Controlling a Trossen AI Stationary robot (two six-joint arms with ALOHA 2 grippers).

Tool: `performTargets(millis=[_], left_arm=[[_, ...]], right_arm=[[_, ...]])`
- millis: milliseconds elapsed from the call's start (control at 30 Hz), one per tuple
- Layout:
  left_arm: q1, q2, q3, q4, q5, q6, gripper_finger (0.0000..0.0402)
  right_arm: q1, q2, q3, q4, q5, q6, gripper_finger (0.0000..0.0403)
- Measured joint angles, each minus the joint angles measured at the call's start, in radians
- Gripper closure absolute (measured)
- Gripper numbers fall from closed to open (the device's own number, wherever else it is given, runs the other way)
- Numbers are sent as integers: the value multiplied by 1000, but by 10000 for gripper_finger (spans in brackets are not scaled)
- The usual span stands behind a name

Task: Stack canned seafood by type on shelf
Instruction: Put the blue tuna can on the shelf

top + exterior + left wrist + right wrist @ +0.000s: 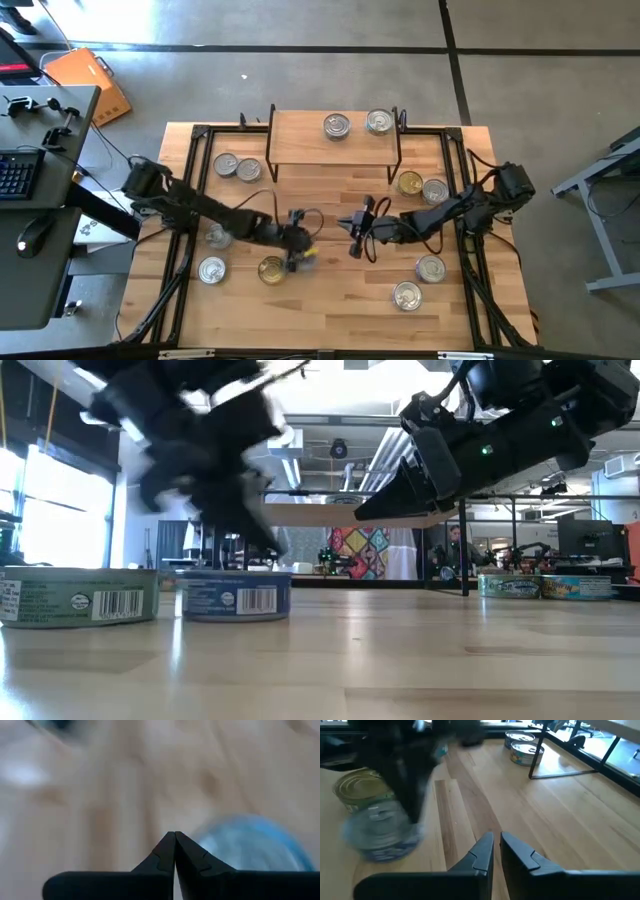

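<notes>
The shelf (pixel 335 150) stands at the table's far middle, with two silver-lidded tins (pixel 337 126) (pixel 379 122) on its top. My left gripper (pixel 298 252) is shut, low over the table's middle, right beside a blue-labelled tin (pixel 382 837) that stands on the table. This tin also shows in the left wrist view (pixel 250 845). A gold-lidded tin (pixel 271 270) stands next to it. My right gripper (pixel 353 238) is shut and empty, held above the table (pixel 496 842) just right of the left gripper. My left gripper has its shut fingers (pixel 165 852) close against the side of the blue-labelled tin, coming from above. The pictures are blurred there, and I cannot tell whether the fingers touch the tin.
Other tins stand about the table: two at the far left (pixel 236 168), two at the near left (pixel 211 270), a gold one (pixel 409 183) and a silver one (pixel 434 190) at the right, and two at the near right (pixel 418 282). Black frame rails (pixel 190 200) run along both sides.
</notes>
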State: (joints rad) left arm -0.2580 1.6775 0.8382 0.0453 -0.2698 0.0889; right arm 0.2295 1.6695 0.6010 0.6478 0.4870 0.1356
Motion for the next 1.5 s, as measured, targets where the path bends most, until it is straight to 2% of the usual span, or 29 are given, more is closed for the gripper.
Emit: performTargets(millis=[67, 133, 300, 400, 533, 667, 767, 833, 933, 1033, 1100, 1200, 1267, 1333, 1400, 1500], left_arm=[[6, -26, 36, -3, -79, 40, 401], [-5, -56, 58, -39, -101, 53, 401], [-57, -120, 62, -182, -28, -46, 401], [-81, -112, 41, -218, 22, -126, 401], [-82, -74, -13, -226, -4, -162, 401], [-17, -10, -28, -143, -33, -68, 401], [38, 37, -27, 9, -3, 55, 401], [60, 45, -26, 84, -17, 119, 401], [59, 20, 13, 98, -111, 137, 401], [21, -30, 46, 21, -130, 124, 401], [-7, -57, 50, -75, -106, 82, 401], [-31, -80, 48, -225, 16, -30, 401], [-32, -74, 29, -254, 105, -86, 401], [-27, -51, -5, -236, 122, -93, 401], [-11, -29, -27, -176, 101, -34, 401], [18, 1, -40, -84, -34, 109, 401]], right_arm=[[0, 0, 0, -11, 0, 17, 377], [0, 0, 0, -21, -2, 43, 377], [0, 11, -1, -49, -59, 102, 377], [0, 28, -1, -46, -61, 123, 377], [0, 50, -1, -35, -61, 148, 377], [0, 54, -1, -21, -61, 152, 377], [0, 54, -1, -9, -61, 133, 377], [0, 54, -1, 8, -61, 120, 377], [0, 54, -1, 7, -61, 119, 377], [0, 54, -1, 6, -61, 119, 377], [0, 54, -1, 7, -61, 119, 377], [0, 54, -1, 5, -61, 125, 377], [0, 54, -1, 6, -61, 129, 377], [0, 54, -1, 7, -61, 127, 377], [0, 54, -1, 7, -61, 126, 377], [0, 54, -1, 7, -60, 126, 377]])
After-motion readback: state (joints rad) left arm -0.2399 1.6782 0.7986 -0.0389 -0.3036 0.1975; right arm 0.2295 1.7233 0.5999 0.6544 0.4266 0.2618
